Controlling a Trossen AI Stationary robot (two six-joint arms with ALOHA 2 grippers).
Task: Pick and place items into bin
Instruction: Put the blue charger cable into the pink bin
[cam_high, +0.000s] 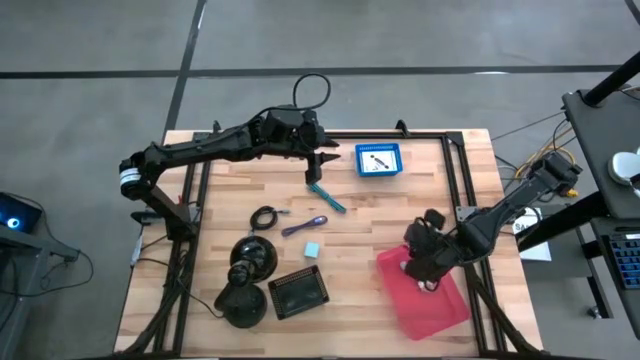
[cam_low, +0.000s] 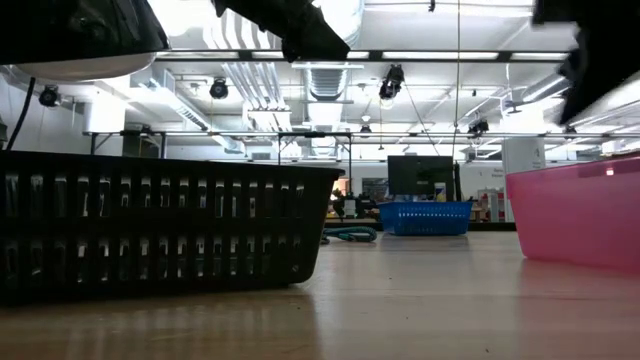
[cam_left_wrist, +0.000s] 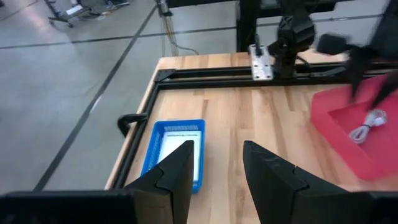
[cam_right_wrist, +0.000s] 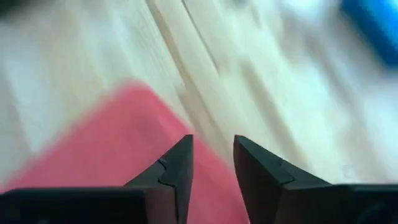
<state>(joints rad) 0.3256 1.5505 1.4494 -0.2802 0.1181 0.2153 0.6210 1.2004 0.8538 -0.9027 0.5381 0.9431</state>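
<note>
Right tool apparently over red bin.

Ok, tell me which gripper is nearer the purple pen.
Left. The left gripper hovers near the table's far edge beside the blue tray, closer to the purple pen. The right gripper is over the red bin, farther off.

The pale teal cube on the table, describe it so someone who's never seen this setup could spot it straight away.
Start at the wooden table and find the black slotted basket near its front edge. Just behind that basket lies the pale teal cube, with a purple pen beyond it. It is the only small blocky light-coloured thing there; its neighbours are long, coiled or black.
</note>
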